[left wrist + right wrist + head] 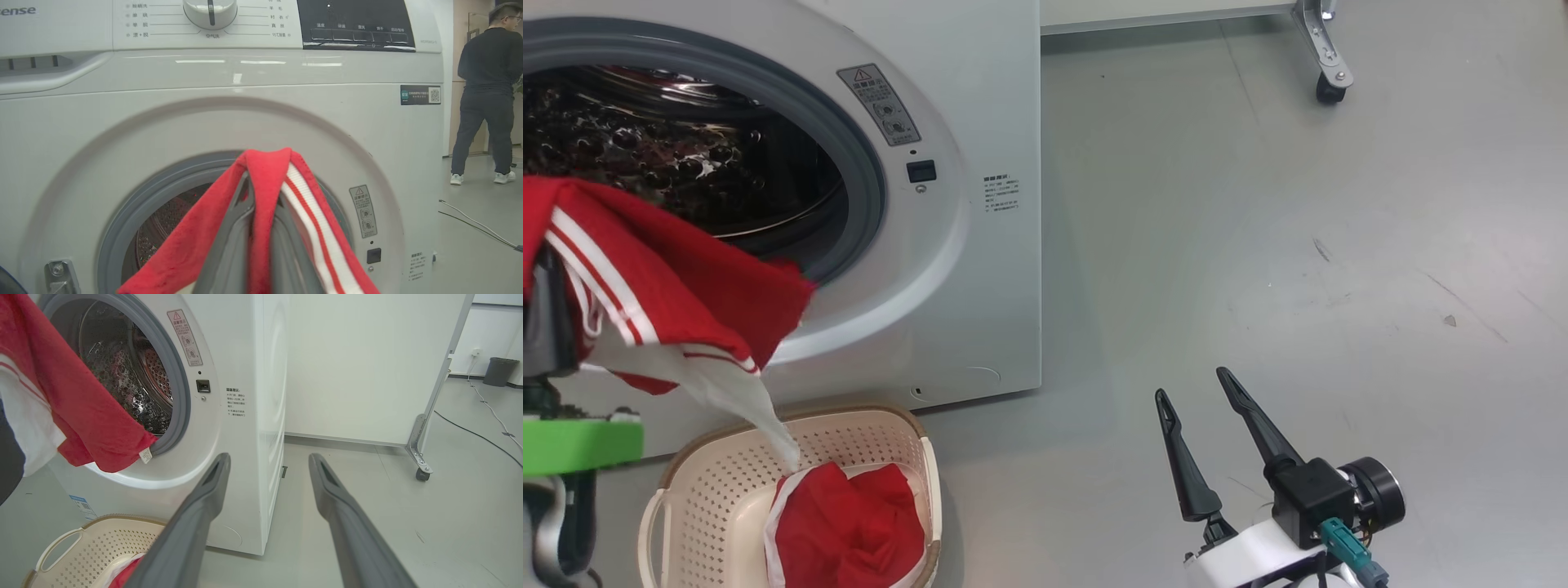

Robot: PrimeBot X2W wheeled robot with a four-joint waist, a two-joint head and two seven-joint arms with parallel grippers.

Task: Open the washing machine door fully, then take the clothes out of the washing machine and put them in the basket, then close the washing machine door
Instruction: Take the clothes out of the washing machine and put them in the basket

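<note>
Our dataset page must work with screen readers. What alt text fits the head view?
A red, white-striped garment hangs from the shut left hand above a cream basket already holding red clothes, in front of the open white washing machine. The right hand rests open over the grey floor.

The washer point(261, 106) carries the brand letters "ense" point(18, 11), cut off at the edge, up left of the porthole point(163, 228). Chinese programme names ring the dial point(209, 12) above the porthole. A QR label point(420, 94) sits up right of the porthole, a warning-triangle sticker point(363, 211) just right of it, and small Chinese print point(416, 265) lower right.
</note>
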